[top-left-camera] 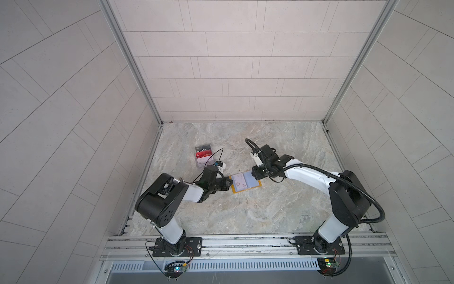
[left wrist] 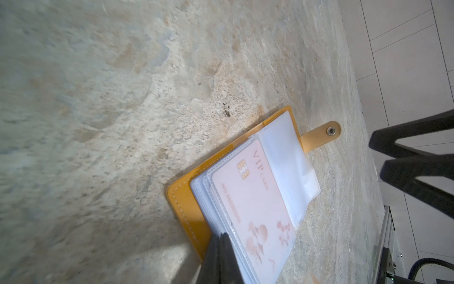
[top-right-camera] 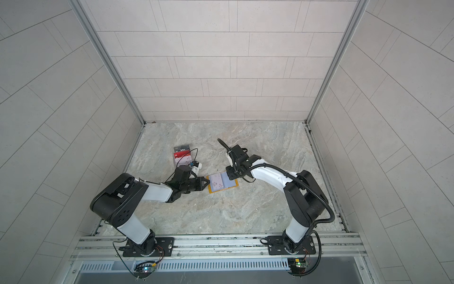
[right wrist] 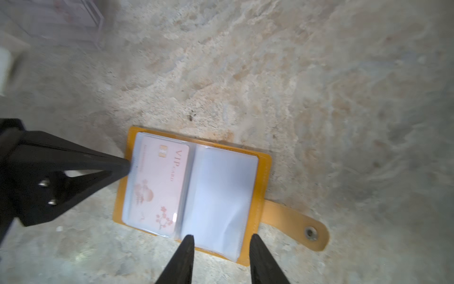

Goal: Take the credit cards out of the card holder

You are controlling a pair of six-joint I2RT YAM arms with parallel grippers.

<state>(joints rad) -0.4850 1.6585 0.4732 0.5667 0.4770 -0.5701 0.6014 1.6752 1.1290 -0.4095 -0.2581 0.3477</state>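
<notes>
Right wrist view: right tool [right wrist: 222,235] spread just over card holder [right wrist: 264,177]; left tool [right wrist: 124,167] pressed together at its edge.

Left gripper [top-left-camera: 231,183] stretches low toward centre, jaws pressed together; right gripper [right wrist: 221,242] points downward opposite it, jaws apart.

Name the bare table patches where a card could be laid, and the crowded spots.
Free: the table at far right, between right arm and back wall, and the near stretch between card holder and arm bases. Crowded: around the holder, where left gripper and right gripper meet, and beside the clear stand.
</notes>
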